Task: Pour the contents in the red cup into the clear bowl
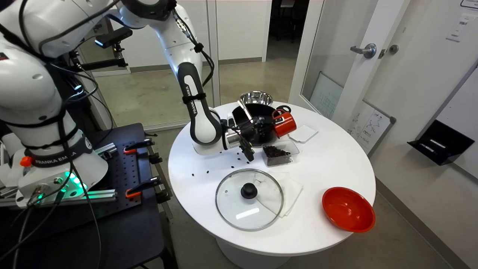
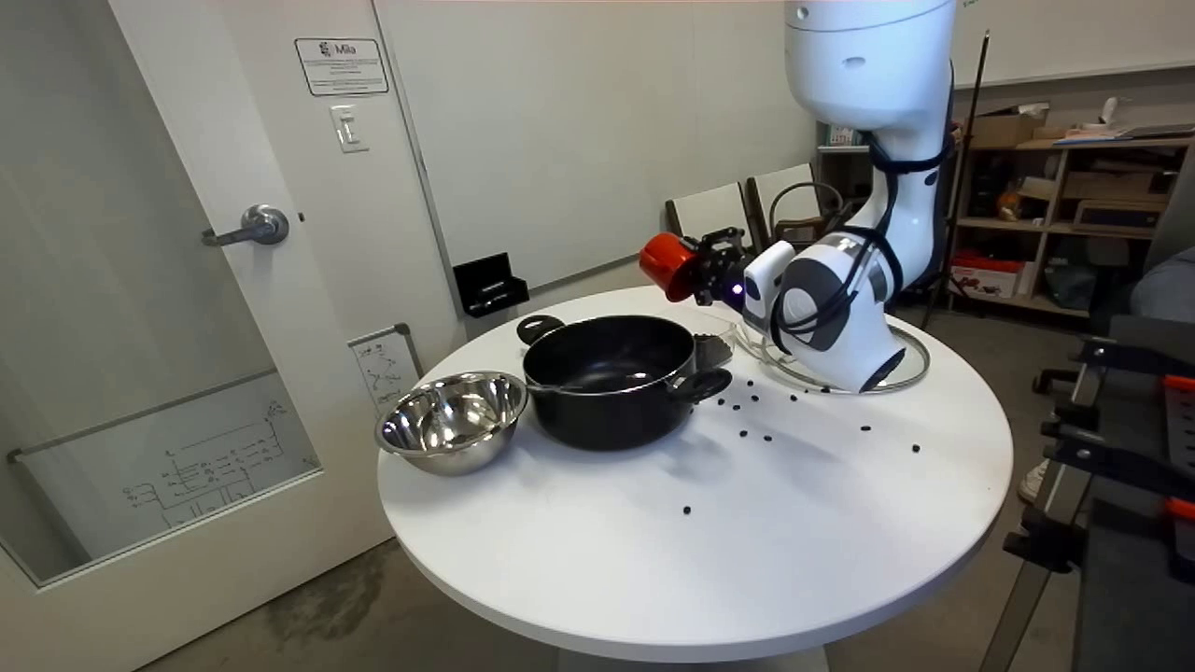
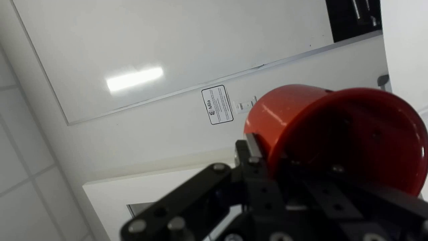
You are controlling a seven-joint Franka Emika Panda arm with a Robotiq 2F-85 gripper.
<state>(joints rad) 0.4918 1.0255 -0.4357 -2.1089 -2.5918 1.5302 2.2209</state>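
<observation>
the small red cylindrical cup (image 1: 286, 126) was tilted, its wall pinched by the black pincer (image 2: 700, 261); small dark bits (image 1: 273, 151) were held in a clear rectangular dish (image 1: 294, 148).

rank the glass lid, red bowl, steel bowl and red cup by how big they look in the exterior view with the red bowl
Largest to smallest:
1. Glass lid
2. Red bowl
Not ranked: steel bowl and red cup; the black pot hides part of the steel bowl, so they're too close to call.
</observation>
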